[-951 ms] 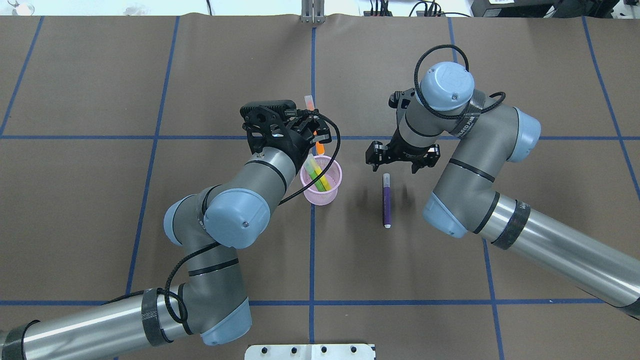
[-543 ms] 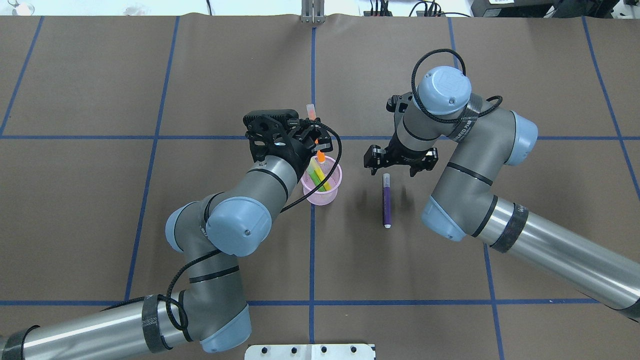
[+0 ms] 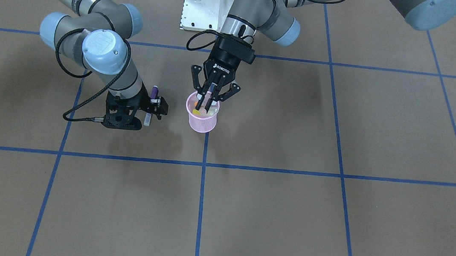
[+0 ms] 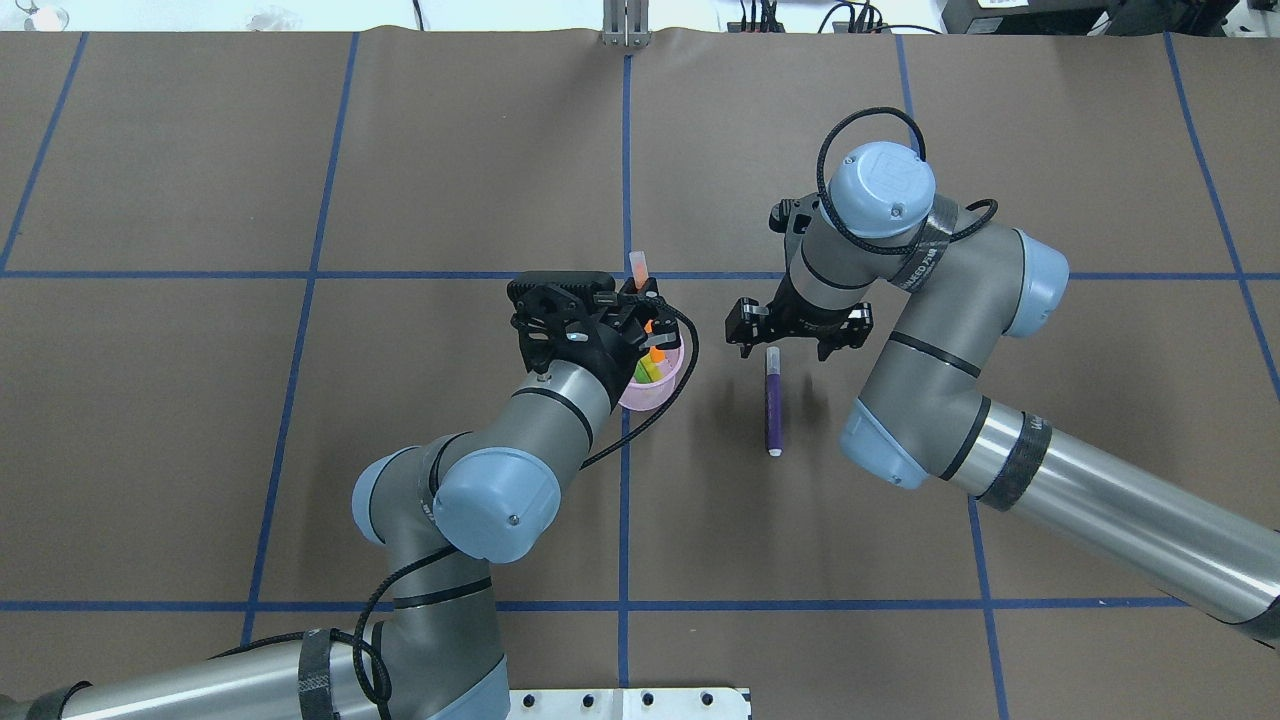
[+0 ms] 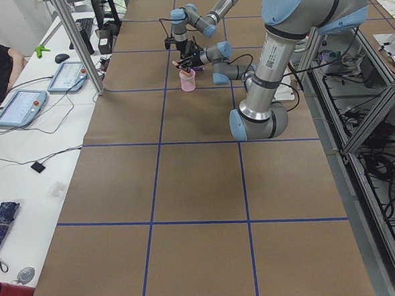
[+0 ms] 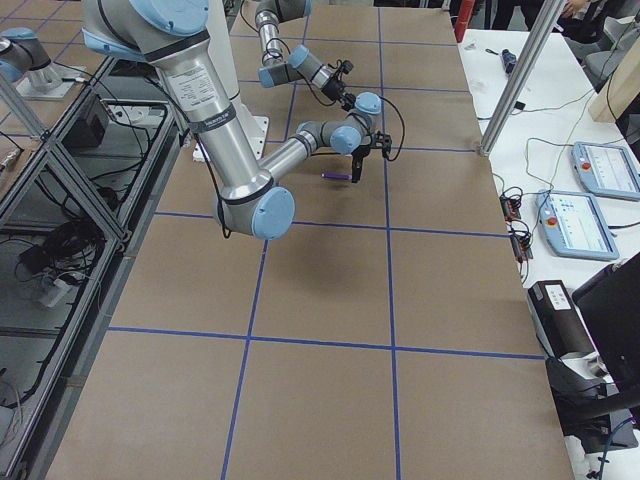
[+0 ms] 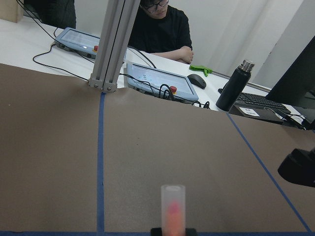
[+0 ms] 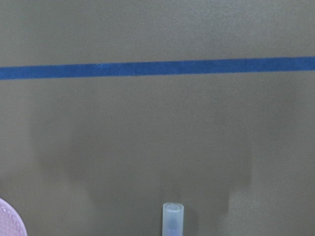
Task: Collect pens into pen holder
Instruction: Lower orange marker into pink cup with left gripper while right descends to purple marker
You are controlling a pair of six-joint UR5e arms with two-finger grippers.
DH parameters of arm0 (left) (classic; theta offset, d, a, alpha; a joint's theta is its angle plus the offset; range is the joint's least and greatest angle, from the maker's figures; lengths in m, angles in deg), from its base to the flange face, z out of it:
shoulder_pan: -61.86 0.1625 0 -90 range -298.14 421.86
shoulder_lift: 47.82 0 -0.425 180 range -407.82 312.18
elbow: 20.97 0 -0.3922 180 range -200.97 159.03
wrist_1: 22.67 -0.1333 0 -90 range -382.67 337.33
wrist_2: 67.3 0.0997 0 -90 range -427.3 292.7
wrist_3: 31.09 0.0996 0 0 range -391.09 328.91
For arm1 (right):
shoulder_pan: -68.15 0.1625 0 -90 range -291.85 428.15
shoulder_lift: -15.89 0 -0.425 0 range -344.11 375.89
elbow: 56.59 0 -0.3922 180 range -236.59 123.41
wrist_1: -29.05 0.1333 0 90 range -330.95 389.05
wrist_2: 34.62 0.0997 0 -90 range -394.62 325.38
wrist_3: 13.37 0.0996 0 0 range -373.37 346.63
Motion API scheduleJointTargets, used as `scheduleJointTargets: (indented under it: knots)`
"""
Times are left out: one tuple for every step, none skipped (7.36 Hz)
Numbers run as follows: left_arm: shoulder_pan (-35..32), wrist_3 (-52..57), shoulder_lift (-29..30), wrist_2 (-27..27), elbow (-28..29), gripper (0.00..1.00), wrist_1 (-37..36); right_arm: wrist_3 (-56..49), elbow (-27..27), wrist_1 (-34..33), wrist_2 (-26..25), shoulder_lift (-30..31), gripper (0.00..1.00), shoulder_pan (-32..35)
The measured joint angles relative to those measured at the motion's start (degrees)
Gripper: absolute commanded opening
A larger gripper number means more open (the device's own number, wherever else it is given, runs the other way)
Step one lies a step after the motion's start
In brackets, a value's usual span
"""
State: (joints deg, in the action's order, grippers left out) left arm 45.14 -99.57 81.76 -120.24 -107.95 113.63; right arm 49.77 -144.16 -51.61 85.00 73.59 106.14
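Observation:
The pink mesh pen holder point(image 4: 655, 393) stands at the table's middle, with the green pen point(image 4: 643, 372) leaning inside it. My left gripper point(image 4: 641, 312) is shut on the orange pen point(image 4: 637, 265), held upright with its lower end in the holder's mouth; the front view shows the left gripper point(image 3: 209, 98) right above the holder point(image 3: 202, 124). The pen's pale cap shows in the left wrist view point(image 7: 173, 209). The purple pen point(image 4: 772, 400) lies on the table right of the holder. My right gripper point(image 4: 787, 345) is open, hovering over its far cap end point(image 8: 173, 216).
Brown table cover with blue tape grid lines point(image 4: 625, 150). A white mounting plate point(image 4: 620, 703) sits at the near edge. Tablets, a mouse and a black bottle point(image 7: 231, 91) lie on a side desk beyond the table, where a person sits.
My left gripper has moved nearer and right over the holder, bringing the orange pen's lower end down into it. My right arm has drifted slightly left, nearer the purple pen.

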Motion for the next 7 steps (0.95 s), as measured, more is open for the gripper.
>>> scheduleJointTargets:
  knots:
    - [0.1, 0.0, 0.1, 0.0, 0.0, 0.99, 0.2, 0.0, 0.4, 0.0, 0.0, -0.1, 0.99, -0.2]
    - [0.1, 0.1, 0.1, 0.0, -0.1, 1.0, 0.3, 0.0, 0.6, 0.1, 0.0, -0.2, 0.99, -0.2]
    - [0.1, 0.6, 0.1, -0.2, -0.7, 1.0, 0.3, 0.1, 0.6, 0.0, 0.0, -0.3, 0.99, -0.3]
    - [-0.1, 1.1, 0.1, -0.4, -2.1, 1.0, 0.3, 0.2, 0.7, 0.0, 0.0, -0.3, 0.98, -0.5]
    - [-0.2, 1.3, -0.1, -1.2, -3.7, 1.0, 0.2, 0.4, 0.8, 0.0, -0.1, -0.4, 0.93, -0.7]
    - [-0.4, 1.4, -0.2, -2.2, -4.8, 1.0, 0.2, 0.5, 0.9, 0.1, -0.1, -0.5, 0.8, -0.9]
    - [-0.6, 1.4, -0.2, -2.8, -5.3, 1.0, 0.2, 0.7, 1.0, 0.1, -0.2, -0.5, 0.67, -1.0]
